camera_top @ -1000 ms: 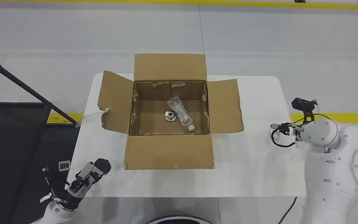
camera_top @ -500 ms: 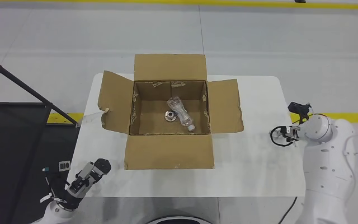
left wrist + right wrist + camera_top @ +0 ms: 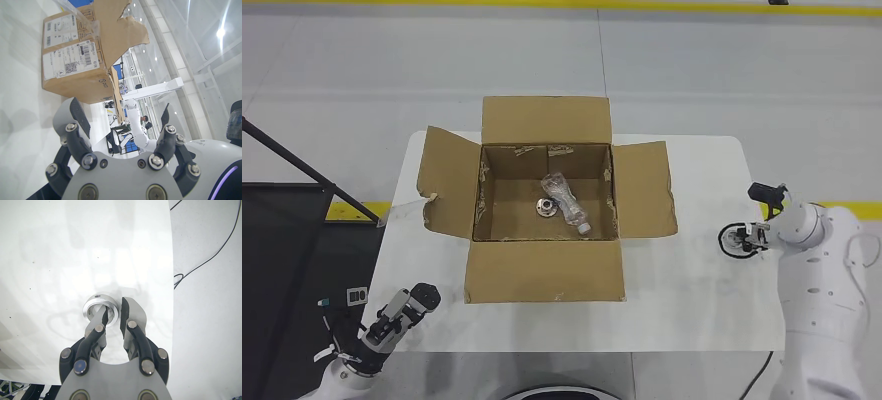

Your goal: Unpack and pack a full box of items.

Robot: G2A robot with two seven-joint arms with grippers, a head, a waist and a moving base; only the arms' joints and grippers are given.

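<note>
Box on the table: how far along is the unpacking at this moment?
Done: the box stands open, flaps spread. Under way: the right gripper is closing on a metal ring near the table edge. Remaining: a plastic bottle and a metal part lie inside; the left gripper is open and empty.

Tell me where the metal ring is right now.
The metal ring is at the white table's right edge in the top view, well right of the cardboard box, resting on the table with one finger of the closing right gripper inside it.
</note>
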